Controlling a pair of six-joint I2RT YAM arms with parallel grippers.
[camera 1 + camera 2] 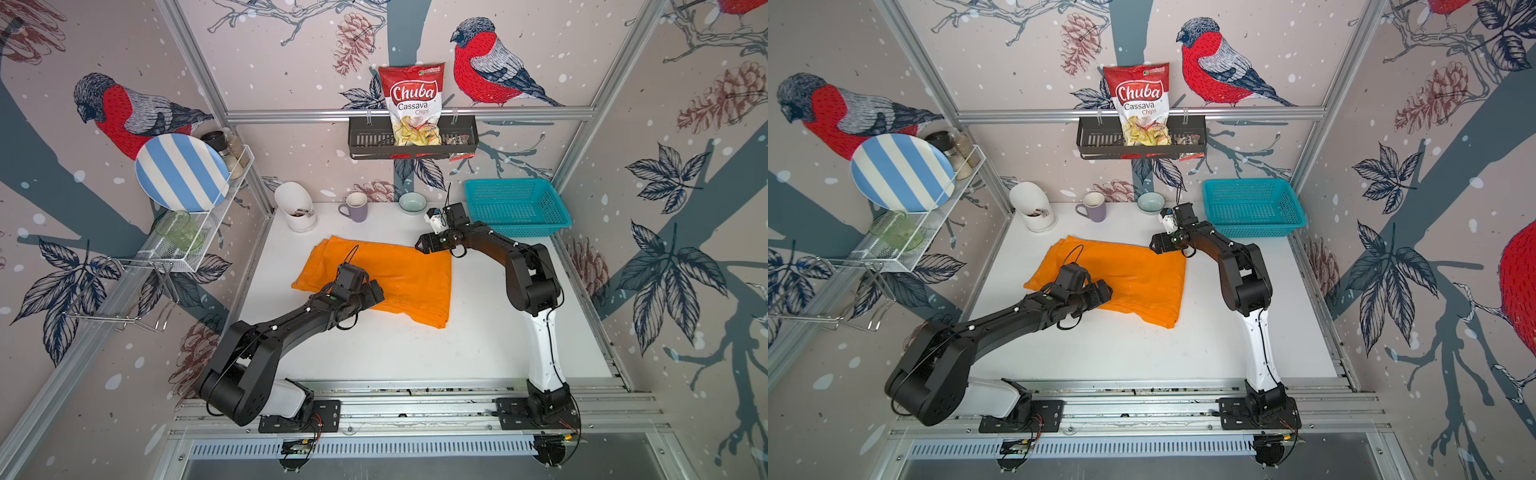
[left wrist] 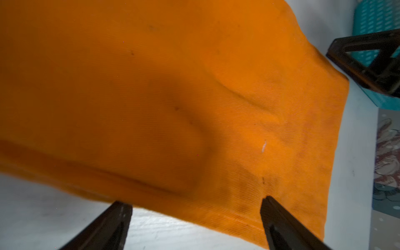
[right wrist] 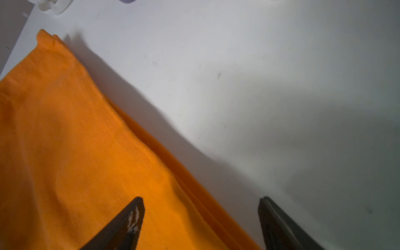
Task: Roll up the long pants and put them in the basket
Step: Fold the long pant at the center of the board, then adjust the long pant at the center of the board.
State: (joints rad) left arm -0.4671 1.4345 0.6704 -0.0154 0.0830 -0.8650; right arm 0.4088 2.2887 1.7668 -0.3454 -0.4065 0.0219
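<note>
While the long pants lie folded flat in the middle of the white table, both arms work at their edges; the left gripper hangs low over the near left part of the cloth, jaws spread wide and gripping nothing; in the left wrist view one finger is over bare table and the other over the orange hem; the right gripper is at the far right corner of the cloth, also wide apart and holding nothing; in the right wrist view the layered far edge runs between its two fingers. Much bare table lies in front of the pants toward the rail, and a strip lies between their right edge and the right arm. Along the back wall stand a white container, a purple mug and a small bowl, all apart from the far edge; the container is nearest, by the far left corner. The teal basket sits just behind the right gripper's wrist. A chips bag and a striped plate hang on wall racks, off the table.
</note>
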